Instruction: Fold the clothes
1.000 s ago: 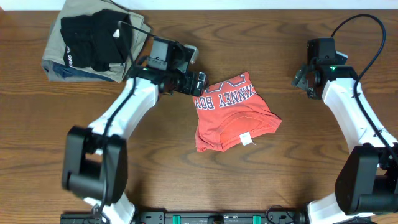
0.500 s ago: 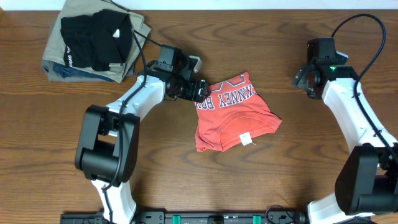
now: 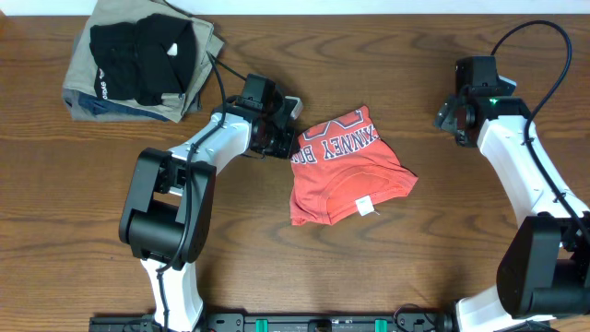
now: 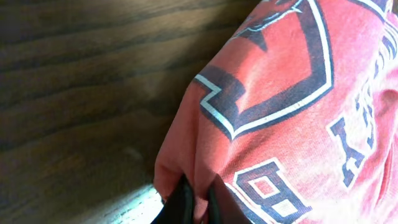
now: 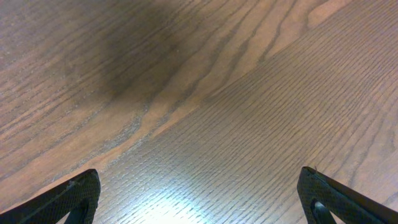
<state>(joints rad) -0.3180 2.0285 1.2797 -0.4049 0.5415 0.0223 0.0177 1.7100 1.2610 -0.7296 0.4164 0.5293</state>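
Now, left gripper (image 4: 200,204): shut to a narrow pinch on the edge of the T-shirt (image 4: 280,112); a ridge of red-orange cloth is seen caught between the two dark fingers.
Grip point: the pinch is placed at the shirt's upper-left corner as seen from overhead, just beside the white-outlined lettering.
T-shirt position: it is laid crumpled and partly doubled over on the table (image 3: 415,267), between the two arms, with the lettering turned up and a small white label shown near its lower edge.
Handling: the cloth is judged light, soft and limp. Drape and drag are to be expected rather than any held shape, and only the top layer may be lifted by a shallow pinch.
Best hold: hems and corners are favoured, with every layer taken in.
Right gripper (image 5: 202,202): its fingers are spread wide with nothing between them, over bare wood well apart from the shirt.
Far corner: a folded black garment (image 3: 143,51) is stacked on a khaki garment (image 3: 205,69).
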